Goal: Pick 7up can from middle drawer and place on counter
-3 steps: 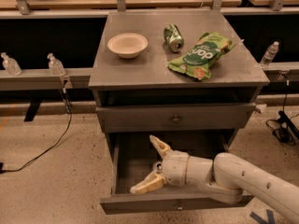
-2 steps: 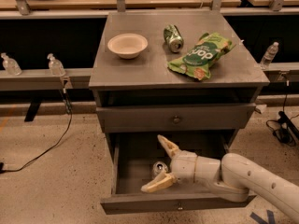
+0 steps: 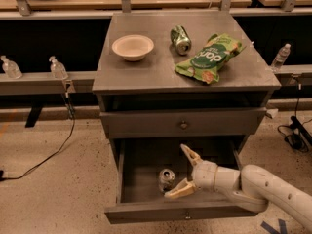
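Note:
The 7up can [image 3: 166, 179], pale silvery with a shiny lid, stands in the open middle drawer [image 3: 127, 179], left of centre near the front panel. My gripper [image 3: 185, 172] is open inside the drawer, just right of the can. One finger [image 3: 191, 155] points up and back. The other finger [image 3: 179, 189] lies low, its tip close to the can's base. The can is not gripped. The grey counter [image 3: 146, 67] tops the cabinet above.
On the counter lie a cream bowl [image 3: 132, 47], a dark green can [image 3: 180, 39] on its side and a green chip bag [image 3: 209, 56]. A shut drawer [image 3: 183, 123] sits above the open one. Small plastic bottles [image 3: 57, 68] stand on side rails. A cable [image 3: 48, 155] crosses the floor at left.
My gripper has moved right and slightly forward in the drawer. The can, hidden behind it before, now shows to the left of the fingers.

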`<state>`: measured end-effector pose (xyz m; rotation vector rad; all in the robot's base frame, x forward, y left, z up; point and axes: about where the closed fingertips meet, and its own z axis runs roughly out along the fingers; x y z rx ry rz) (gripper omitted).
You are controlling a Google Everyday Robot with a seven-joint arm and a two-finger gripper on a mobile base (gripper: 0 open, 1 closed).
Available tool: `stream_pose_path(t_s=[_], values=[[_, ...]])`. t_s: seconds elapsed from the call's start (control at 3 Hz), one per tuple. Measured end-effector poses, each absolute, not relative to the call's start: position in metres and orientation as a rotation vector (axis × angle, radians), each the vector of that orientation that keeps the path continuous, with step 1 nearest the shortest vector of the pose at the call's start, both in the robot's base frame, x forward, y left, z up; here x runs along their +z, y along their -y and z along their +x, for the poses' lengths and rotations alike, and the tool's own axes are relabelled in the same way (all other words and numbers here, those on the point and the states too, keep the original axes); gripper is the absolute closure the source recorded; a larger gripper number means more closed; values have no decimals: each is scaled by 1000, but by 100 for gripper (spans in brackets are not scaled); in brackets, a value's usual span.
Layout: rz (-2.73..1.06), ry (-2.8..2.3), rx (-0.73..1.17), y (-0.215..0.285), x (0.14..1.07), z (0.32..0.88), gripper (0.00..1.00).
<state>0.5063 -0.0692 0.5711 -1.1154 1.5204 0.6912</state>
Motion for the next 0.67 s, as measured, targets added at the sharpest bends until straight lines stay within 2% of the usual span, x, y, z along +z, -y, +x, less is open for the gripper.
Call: stream_pose_path(t_s=[0.67], values=[[-1057,-1689,608,89,501,543,0]])
